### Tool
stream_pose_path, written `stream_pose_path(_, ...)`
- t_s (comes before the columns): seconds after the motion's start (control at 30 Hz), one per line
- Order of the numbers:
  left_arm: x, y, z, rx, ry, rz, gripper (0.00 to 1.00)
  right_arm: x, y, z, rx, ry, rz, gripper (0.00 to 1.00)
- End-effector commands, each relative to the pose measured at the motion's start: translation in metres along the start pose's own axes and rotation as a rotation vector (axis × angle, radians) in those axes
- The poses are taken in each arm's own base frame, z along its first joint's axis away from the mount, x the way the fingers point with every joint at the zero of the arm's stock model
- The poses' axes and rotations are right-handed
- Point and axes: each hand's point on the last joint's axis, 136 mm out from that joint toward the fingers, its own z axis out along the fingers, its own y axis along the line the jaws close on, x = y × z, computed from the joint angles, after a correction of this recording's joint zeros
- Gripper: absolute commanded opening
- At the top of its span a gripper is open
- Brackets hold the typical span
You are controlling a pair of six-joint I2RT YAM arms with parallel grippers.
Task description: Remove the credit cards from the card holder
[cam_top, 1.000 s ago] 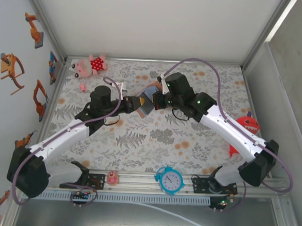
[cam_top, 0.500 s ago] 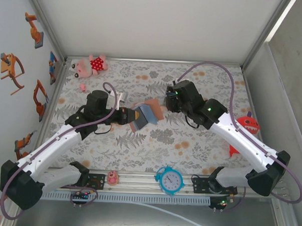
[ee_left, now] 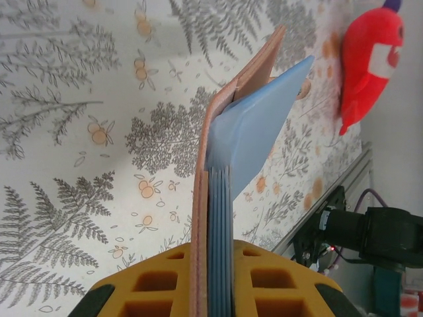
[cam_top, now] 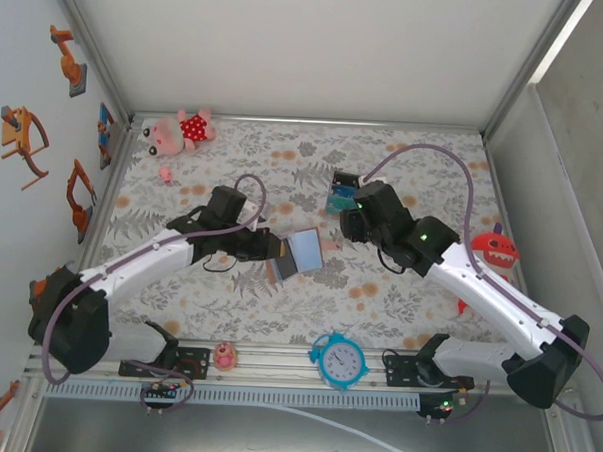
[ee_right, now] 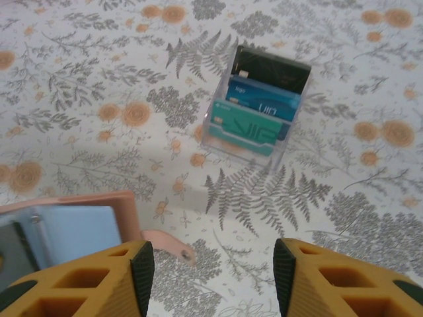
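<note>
A fern-printed counter [cam_top: 414, 161] sits between white walls [cam_top: 289, 45]. The left hand [cam_top: 270, 251] pinches the card holder [cam_top: 300, 252] on edge, its long axis pointing straight out ahead of that hand. The right hand [ee_right: 211, 264], just beyond, is spread and empty.

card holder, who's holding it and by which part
The left gripper pinches the card holder by its near edge. The right gripper is open, holding nothing.

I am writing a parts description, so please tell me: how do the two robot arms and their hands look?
Both the left arm and the right arm have white links and bulky black joints. A thin lilac cable loops along each. The right arm carries small green lights. Both the left hand and the right hand have yellow-orange fingers with hollow pockets and dark inner pads.
</note>
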Motion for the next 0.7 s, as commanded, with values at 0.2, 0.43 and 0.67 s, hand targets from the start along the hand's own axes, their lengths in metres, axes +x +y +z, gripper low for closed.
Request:
stream_pose_path(0.2,-0.007,-0.031,0.05,0.119,0.105,-0.005,0.0,0.023,0.009,0.012,-0.084,0.065,0.089,0.51)
stream_pose_path(0.43,-0.004,-0.029,0.074,0.163,0.188,0.0,0.01,0.041,0.01,0.03,-0.129,0.11,0.161,0.43)
stream_pose_path(0.67,-0.008,-0.024,0.092,0.178,0.231,0.031,0.04,0.052,0.007,0.05,-0.177,0.156,0.266,0.35)
